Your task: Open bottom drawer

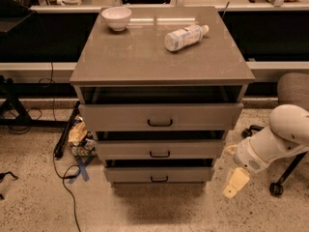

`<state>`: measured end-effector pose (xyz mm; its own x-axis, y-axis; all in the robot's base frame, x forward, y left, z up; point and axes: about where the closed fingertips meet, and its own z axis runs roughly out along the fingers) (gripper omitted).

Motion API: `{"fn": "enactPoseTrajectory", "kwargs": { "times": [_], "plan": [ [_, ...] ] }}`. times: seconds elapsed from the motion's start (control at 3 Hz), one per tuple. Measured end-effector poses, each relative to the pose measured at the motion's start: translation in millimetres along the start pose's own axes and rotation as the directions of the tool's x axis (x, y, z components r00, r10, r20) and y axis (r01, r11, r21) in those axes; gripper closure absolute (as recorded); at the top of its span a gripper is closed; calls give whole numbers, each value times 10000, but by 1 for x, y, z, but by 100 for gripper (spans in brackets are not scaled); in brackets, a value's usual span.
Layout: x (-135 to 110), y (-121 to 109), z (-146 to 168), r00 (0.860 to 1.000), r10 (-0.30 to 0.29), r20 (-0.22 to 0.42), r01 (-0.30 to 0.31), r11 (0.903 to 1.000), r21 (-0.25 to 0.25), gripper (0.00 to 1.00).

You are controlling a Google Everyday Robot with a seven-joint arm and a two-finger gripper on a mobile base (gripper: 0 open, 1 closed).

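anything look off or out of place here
The plastic bottle lies on its side on the cabinet top. All three drawers sit slightly ajar, the bottom drawer included. Crumpled litter lies on the floor left of the cabinet. The gripper hangs right of the bottom drawer, not touching.

Tabletop (145,57): smooth grey-brown, faint sheen; bowl (116,17): glossy white; bottle (186,36): clear plastic; bottom drawer (130,174): matt front; claw (235,182), low to its right: matt cream plastic.

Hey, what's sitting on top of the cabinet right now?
A white bowl at the back left and a plastic bottle lying on its side at the back right. The bowl's bottom is hidden by its rim. The gripper hangs low, right of the bottom drawer.
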<state>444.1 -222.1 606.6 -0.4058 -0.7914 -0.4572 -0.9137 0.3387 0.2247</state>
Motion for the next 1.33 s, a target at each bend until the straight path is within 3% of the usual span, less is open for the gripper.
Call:
{"fn": "enactPoseTrajectory", "kwargs": {
  "times": [0.33, 0.67, 1.0, 1.33],
  "plan": [
    [23, -10, 73, 9978, -605, 268, 623, 9954, -721, 0],
    [51, -14, 159, 9866, -1406, 825, 1529, 9738, -1685, 0],
    [54, -19, 169, 9873, -1396, 762, 1504, 9756, -1601, 0],
    [68, -65, 211, 9648, -2531, 713, 2583, 9629, -778, 0]
  ]
}}
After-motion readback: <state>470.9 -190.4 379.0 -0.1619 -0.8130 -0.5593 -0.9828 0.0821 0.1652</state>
